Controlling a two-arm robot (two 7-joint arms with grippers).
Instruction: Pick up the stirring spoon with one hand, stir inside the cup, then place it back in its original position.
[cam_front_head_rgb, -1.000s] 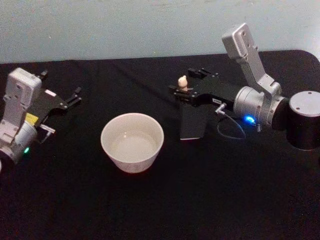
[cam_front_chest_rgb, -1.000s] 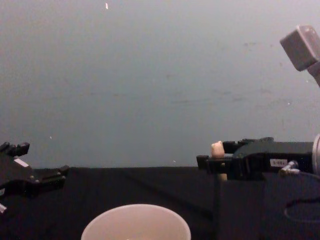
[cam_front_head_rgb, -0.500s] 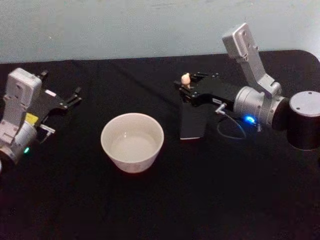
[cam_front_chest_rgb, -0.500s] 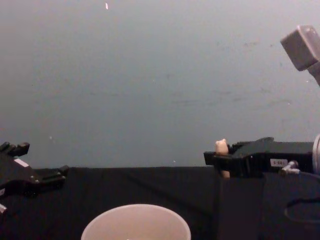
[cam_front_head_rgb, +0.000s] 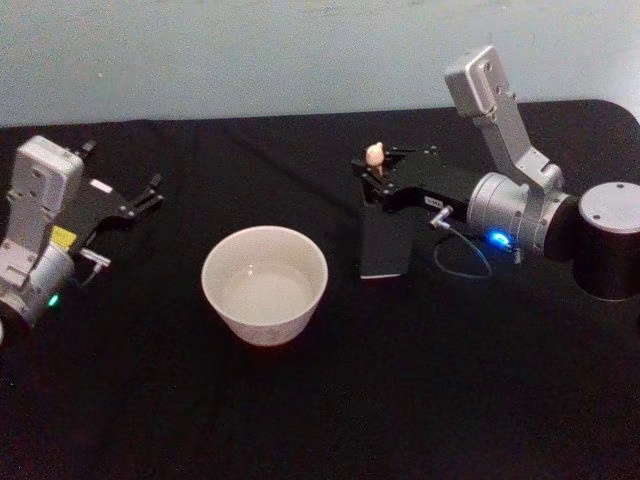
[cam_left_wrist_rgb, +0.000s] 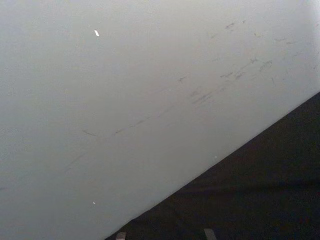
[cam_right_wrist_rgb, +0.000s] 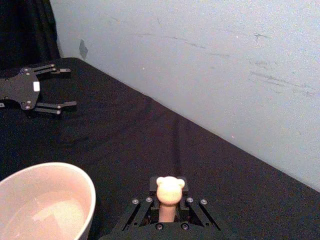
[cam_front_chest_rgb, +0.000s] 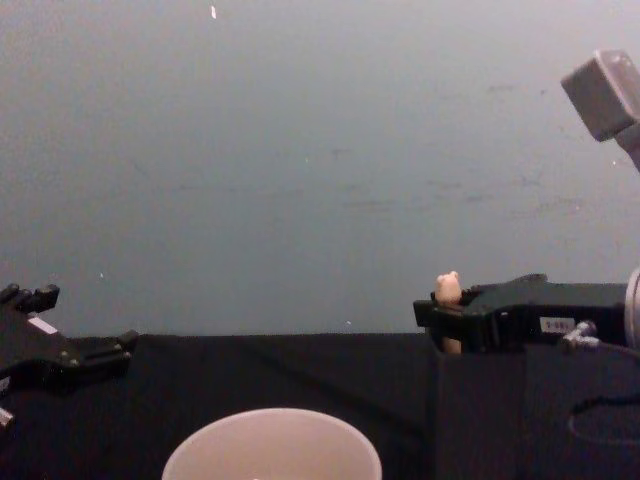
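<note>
The cup (cam_front_head_rgb: 264, 285) stood nearest, wide and pale cream, on the black table (cam_front_head_rgb: 320, 420). Just beyond it and to its right, apart from it, the dark square box holder (cam_front_head_rgb: 385, 245) stood upright. Over the holder's open top the right hand (cam_front_head_rgb: 375, 178) was drawn narrow about the beige handle of the stirring spoon (cam_front_head_rgb: 375, 154), just under its bear-head knob. The spoon's shaft and bowl were hidden inside the holder. At about the same depth, well off on the table's left, the left hand (cam_front_head_rgb: 135, 195) sat parked with its fingers spread wide, holding nothing.

Several things could have gone wrong from there, as I judged it:

- **At the cup:** a low crossing would have knocked the spoon's bowl against the thin rim and shoved or tipped the cup.
- **At the holder:** it was narrow and tall, so a lift that was not straight up could have caught the spoon's bowl on an inner wall. That would have dragged the holder over, toward the cup.
- **At the grip:** the hold sat high on a slim, smooth handle, so the spoon could have swung like a pendulum or slid down through the fingers.

Counted from front to back, there were one cup, one box holder, one stirring spoon and two hands, with a bare pale wall (cam_front_chest_rgb: 320, 150) behind them.
</note>
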